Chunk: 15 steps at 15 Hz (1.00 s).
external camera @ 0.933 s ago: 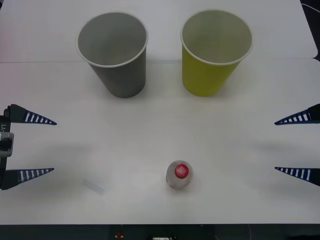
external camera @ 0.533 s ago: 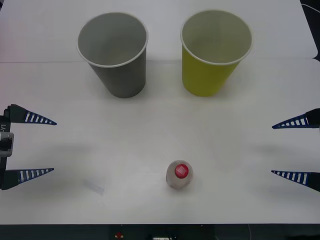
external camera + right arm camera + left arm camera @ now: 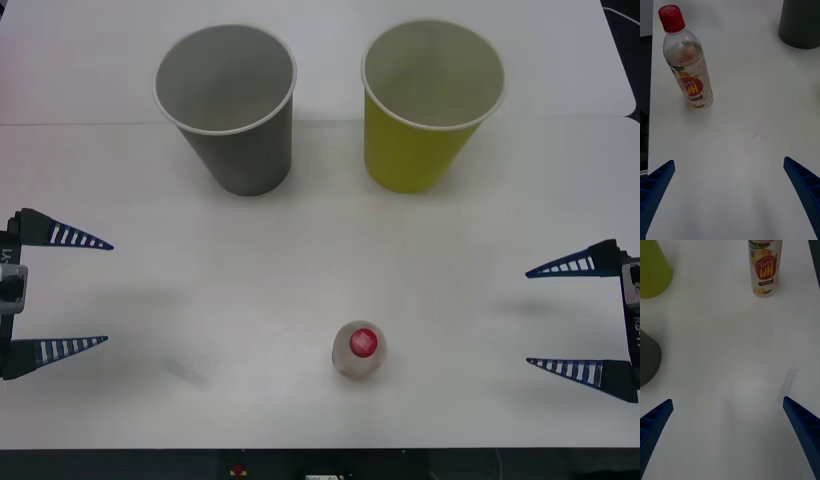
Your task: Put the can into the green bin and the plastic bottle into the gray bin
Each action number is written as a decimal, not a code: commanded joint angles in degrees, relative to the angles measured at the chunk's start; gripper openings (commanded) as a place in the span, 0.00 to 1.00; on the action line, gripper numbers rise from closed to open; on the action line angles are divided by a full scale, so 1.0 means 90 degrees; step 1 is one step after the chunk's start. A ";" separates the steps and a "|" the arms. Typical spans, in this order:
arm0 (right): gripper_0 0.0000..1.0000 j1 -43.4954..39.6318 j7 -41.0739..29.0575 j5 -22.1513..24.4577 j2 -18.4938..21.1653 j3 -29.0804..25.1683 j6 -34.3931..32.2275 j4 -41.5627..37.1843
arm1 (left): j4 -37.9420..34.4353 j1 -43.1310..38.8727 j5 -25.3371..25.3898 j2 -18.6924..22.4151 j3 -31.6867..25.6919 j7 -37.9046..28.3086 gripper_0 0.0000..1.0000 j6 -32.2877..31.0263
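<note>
A: Status on the pincers?

B: Right gripper sits high over the table at its right edge, fingers spread wide, nothing between them. Left gripper at the left edge, also spread wide and empty.

A: Bottle?

B: Bottle stands upright, red cap up, on the near part of the table. It's well apart from both pincers, lying between them, closer to the right one. From the right wrist it's ahead of the fingers and off to one side; from the left wrist it's ahead too, label facing the camera.

A: Bins?

B: Gray bin and green bin stand upright side by side at the far side, not touching. Gray is beyond the left gripper's side, green beyond the right's. Both well apart from bottle and pincers.
</note>
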State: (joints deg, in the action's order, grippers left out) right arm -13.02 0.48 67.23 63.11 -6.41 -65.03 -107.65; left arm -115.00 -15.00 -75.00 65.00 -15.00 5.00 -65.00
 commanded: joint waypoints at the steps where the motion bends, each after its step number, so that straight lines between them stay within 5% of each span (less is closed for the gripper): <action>1: 1.00 0.0226 0.0797 -0.0497 -0.0001 0.0517 0.0068 0.0477 | 0.0000 0.0000 0.0000 0.0000 0.0000 0.0000 1.00 0.0000; 7: 1.00 0.0831 0.2379 -0.1318 -0.0050 0.1708 0.0263 0.1288 | 0.0000 0.0000 0.0000 0.0000 0.0000 0.0000 1.00 0.0000; 15: 1.00 0.1739 0.3473 -0.1542 -0.0929 0.2812 0.0253 0.2323 | 0.0000 0.0000 0.0000 0.0000 0.0000 0.0000 1.00 0.0000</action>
State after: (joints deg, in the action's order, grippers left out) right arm 2.16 31.60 53.51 55.45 18.18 -62.74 -87.46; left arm -115.00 -15.00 -75.00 65.00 -15.00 5.00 -65.00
